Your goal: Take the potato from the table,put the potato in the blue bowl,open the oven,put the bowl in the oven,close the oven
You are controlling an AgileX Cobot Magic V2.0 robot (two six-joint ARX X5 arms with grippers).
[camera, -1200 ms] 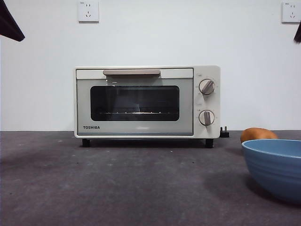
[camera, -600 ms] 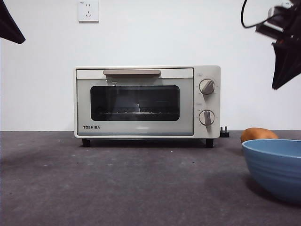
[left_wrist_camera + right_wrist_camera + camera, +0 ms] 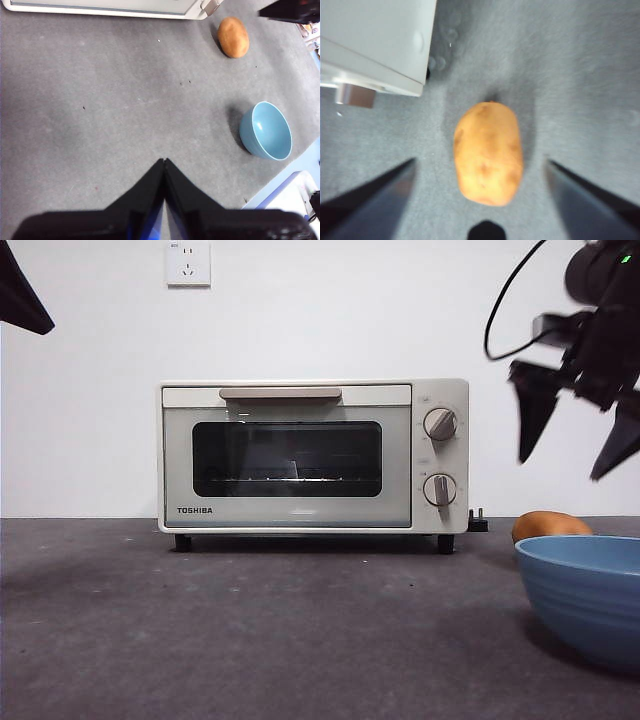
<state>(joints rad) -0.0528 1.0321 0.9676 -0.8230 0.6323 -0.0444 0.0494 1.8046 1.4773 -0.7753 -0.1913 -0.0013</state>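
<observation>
One potato point(image 3: 489, 153), one blue bowl point(image 3: 585, 598), one oven point(image 3: 312, 456), two pincers.

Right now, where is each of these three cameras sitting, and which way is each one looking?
Front view: low at table height, facing the closed oven; the right gripper hangs open at upper right.
Left wrist view: on the left arm, looking down at potato and blue bowl; left gripper shut.
Right wrist view: on the right arm, looking down over the potato, between its spread jaws.
All three show the potato and the oven.
</observation>
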